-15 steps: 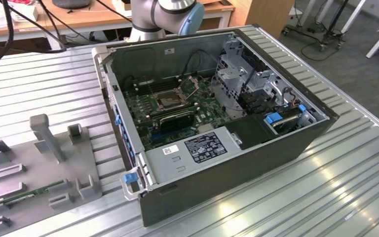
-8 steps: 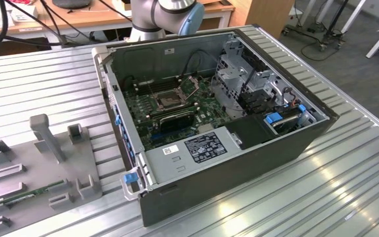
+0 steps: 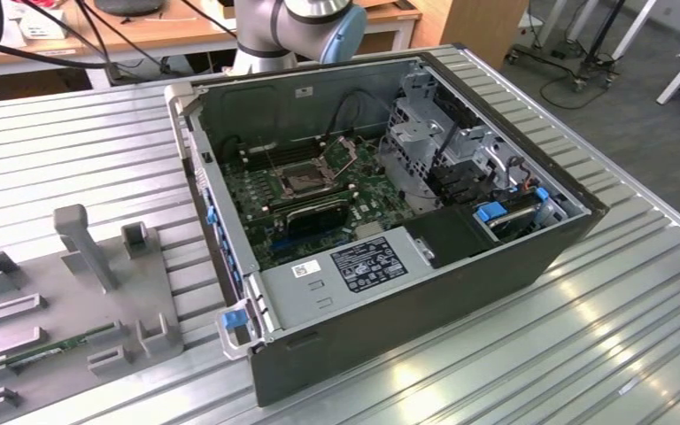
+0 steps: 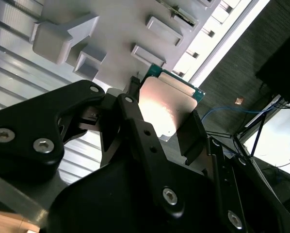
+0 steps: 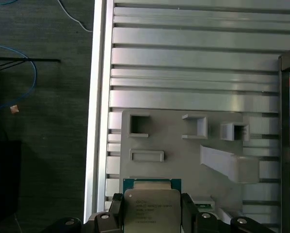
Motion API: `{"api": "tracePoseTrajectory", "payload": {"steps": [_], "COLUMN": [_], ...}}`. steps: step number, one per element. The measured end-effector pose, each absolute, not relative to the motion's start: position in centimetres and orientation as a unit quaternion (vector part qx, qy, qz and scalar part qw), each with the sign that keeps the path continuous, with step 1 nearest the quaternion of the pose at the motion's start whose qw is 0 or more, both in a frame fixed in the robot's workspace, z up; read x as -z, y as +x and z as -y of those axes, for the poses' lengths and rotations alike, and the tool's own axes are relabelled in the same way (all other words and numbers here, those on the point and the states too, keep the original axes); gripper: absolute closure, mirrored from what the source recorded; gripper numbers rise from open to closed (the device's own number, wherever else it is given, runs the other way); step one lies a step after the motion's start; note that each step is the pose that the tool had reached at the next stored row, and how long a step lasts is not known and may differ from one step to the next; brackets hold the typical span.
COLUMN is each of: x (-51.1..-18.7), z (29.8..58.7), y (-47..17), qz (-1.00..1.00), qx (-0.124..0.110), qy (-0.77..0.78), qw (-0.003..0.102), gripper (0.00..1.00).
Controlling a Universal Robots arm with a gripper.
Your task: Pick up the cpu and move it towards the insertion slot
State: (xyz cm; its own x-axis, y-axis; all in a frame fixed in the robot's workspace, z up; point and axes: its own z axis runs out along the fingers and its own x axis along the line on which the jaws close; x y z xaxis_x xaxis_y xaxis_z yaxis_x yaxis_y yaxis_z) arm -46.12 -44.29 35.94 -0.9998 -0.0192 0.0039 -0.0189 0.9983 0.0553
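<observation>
Grip: the gripper (image 5: pixel 152 204) is closed on the cpu (image 5: pixel 152 216), with 1 black finger (image 5: pixel 187 212) pressed against each of 2 opposite edges; both wrist views show the chip clamped this way.
Cpu: silvery lid facing the first wrist view's camera, green edge showing along 1 side, and the chip sitting square between the jaws.
Where it is: held over the grey parts fixture (image 5: pixel 174 138) on the slatted aluminium table (image 5: pixel 184 48), close to the fixture's edge. I cannot tell whether it touches the fixture or hangs just clear of it.
Done: the pick looks made, since the chip is in the jaws rather than lying loose in a pocket.
Left: the carry to the socket. The insertion slot (image 3: pixel 305 181) sits open on the green motherboard inside the computer case (image 3: pixel 435 292), with nothing seated in it.
Separation: in the exterior view the fixture lies to the left of the case, so by my reckoning the chip is well apart from the socket, and the case wall lies between them.
</observation>
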Motion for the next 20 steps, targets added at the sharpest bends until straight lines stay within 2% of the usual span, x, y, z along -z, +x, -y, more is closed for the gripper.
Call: {"api": "tracePoseTrajectory", "payload": {"steps": [20], "x": [-36.93], "z": [44.28], "y": [-46.13], "qz": [1.0], "qx": [0.028], "qy": [0.01], "qw": [0.002], "gripper": [0.45]}}
